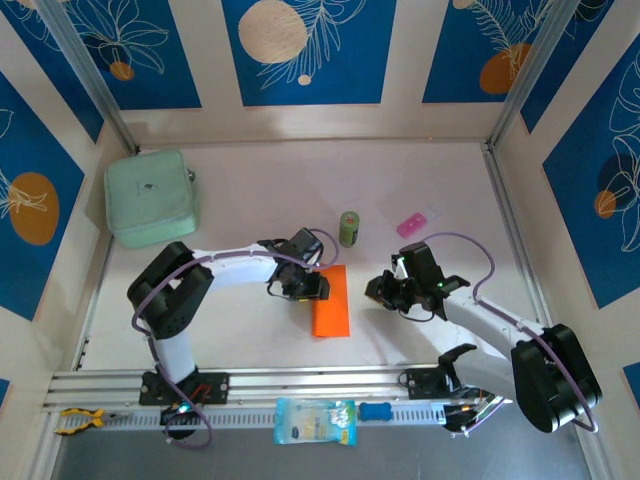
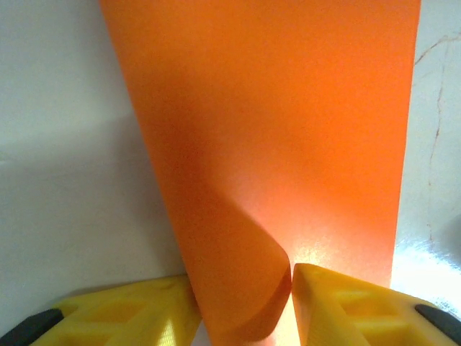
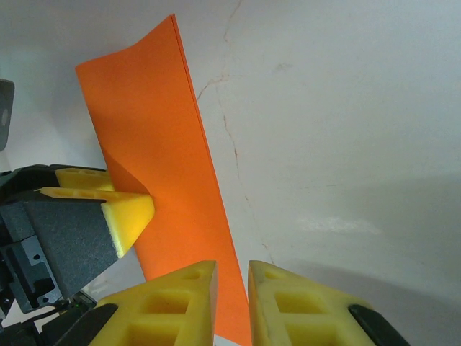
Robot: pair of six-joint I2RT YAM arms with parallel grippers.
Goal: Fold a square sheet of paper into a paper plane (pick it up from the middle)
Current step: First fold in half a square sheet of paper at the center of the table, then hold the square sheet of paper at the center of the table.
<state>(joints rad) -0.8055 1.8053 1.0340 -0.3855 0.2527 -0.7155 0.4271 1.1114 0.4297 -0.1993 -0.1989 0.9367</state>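
At mid-table, your left gripper [image 2: 241, 303] stands part open at the curled thin orange paper square [image 2: 274, 130] for creasing; your right gripper [image 3: 232, 288], I cannot tell.

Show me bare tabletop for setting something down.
Free: far strip between mint-green pouch and green can; right side beyond pink packet; near strip by the rail. Crowded: centre, left gripper and right gripper flanking orange paper.

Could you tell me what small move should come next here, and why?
Probably ease the right pincer leftward onto the square sheet of paper to pin it: its jaws stand nearly shut beside the sheet, while the left pincer stands part open at a curled edge.
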